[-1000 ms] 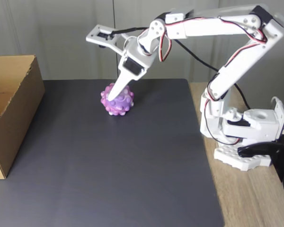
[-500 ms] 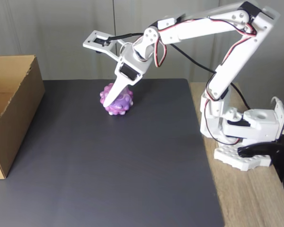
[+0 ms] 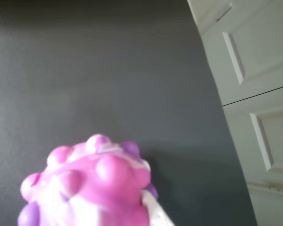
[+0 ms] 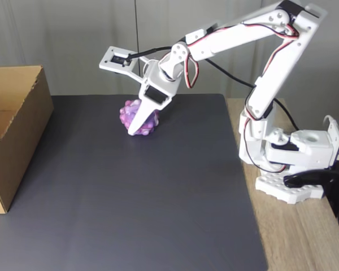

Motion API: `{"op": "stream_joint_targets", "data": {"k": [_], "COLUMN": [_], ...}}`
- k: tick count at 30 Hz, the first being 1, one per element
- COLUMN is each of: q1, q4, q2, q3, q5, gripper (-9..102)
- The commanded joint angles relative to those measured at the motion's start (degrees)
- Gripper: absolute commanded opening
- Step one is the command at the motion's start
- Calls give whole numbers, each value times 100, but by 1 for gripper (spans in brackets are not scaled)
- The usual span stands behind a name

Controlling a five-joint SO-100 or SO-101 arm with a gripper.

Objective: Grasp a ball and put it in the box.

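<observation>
The ball (image 4: pixel 140 117) is seen on the dark mat (image 4: pixel 158 192), not yet clamped by the gripper (image 4: pixel 137 129). The box (image 4: pixel 14 130) sits well apart at 9 o'clock in the fixed view.

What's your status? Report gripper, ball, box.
Gripper down at the ball, closure unconfirmed. Ball on the dark mat, not lifted. Box at fixed view's left edge, path to it unobstructed.
</observation>
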Motion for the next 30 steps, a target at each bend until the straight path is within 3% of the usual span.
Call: {"op": "stream_joint_targets", "data": {"k": [1, 16, 30], "q1": [-88, -97, -132], "q4": [-70, -237, 123], "q2": [-62, -176, 677], "q3": [26, 26, -70], "q5": [53, 132, -158], "gripper": [33, 10, 12]}}
